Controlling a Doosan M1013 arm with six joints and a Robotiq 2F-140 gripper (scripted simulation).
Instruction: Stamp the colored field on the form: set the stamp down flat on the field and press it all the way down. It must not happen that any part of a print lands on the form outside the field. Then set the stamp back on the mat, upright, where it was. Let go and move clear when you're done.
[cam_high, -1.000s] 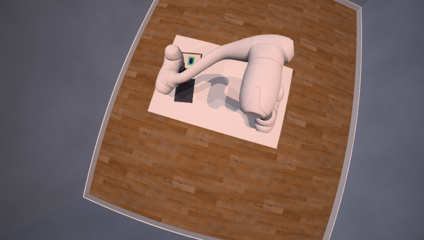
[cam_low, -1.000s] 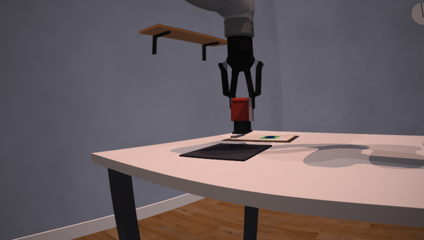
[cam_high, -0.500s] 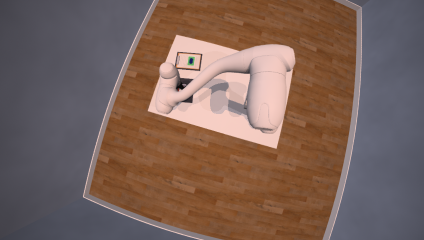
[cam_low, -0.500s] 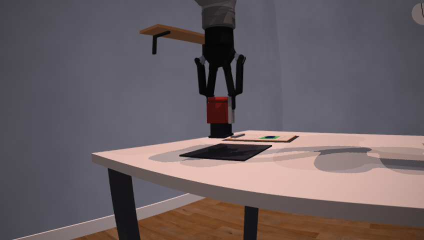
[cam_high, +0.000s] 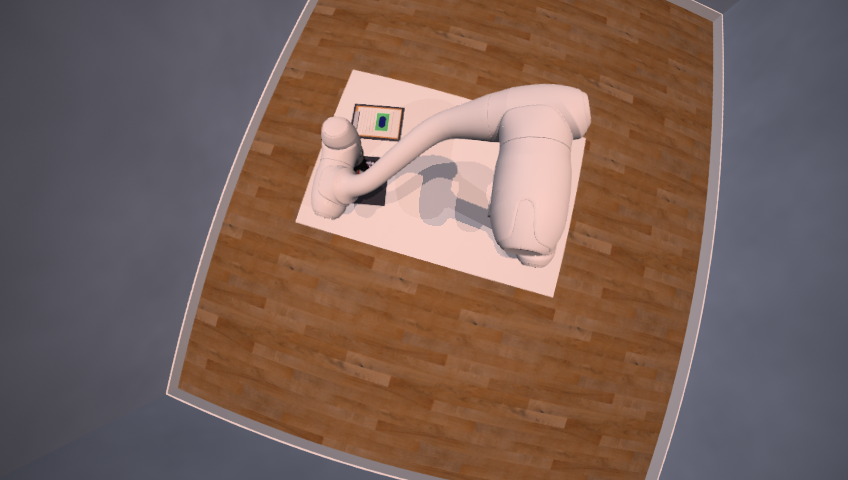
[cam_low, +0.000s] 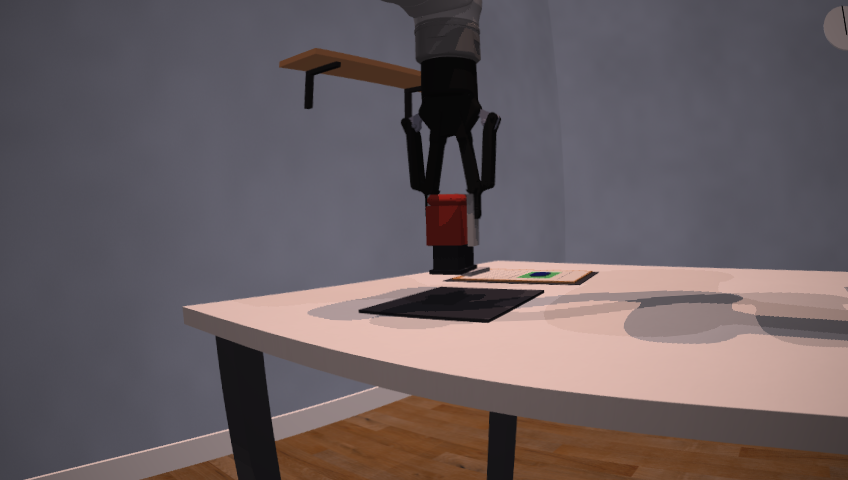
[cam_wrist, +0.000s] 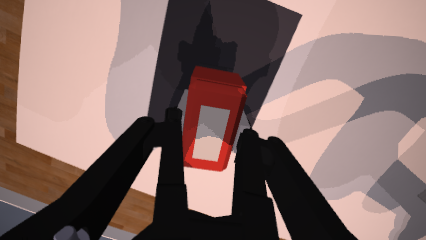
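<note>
My pincer (cam_low: 452, 205) is clenched on the stamp (cam_low: 449, 221), gripping its red upper body from two opposite sides. The stamp hangs upright, long axis vertical, its black foot (cam_low: 452, 259) pointing straight down and its boxy red top up between my fingers. In the exterior view it hangs in the air over the table (cam_low: 535, 350); in the wrist view the mat (cam_wrist: 250, 30) lies right beneath it, and the stamp is apart from it. The mat is a thin, flat, matte black rectangle. Beyond the mat lies the form (cam_high: 376, 121), a flat pale sheet on a board with a dark and orange rim, carrying a green field (cam_high: 382, 121) with a dark blue oval mark in it. The table top is smooth and pale pink on dark legs.
</note>
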